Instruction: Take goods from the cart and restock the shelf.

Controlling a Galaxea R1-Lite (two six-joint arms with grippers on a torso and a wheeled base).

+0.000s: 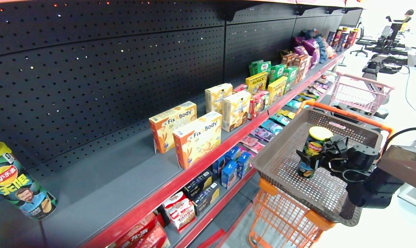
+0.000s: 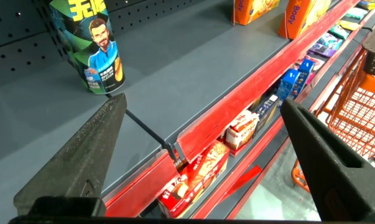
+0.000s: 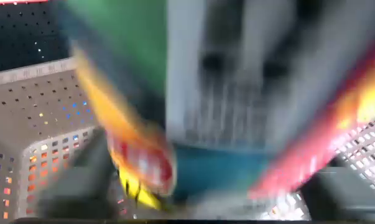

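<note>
A green chip can with a yellow lid stands upright in the grey basket on top of the orange cart. My right gripper is closing around the can's middle; the can sits very close in the right wrist view, between the fingers. A second green chip can stands upright at the left end of the grey shelf. My left gripper is open with nothing between its fingers, in front of the shelf's red edge and to the right of that can.
Orange biscuit boxes stand mid-shelf, with yellow, red and green boxes and snack bags farther right. The shelf between the left can and the orange boxes is bare. Lower shelves hold more goods. A pink cart stands behind the orange one.
</note>
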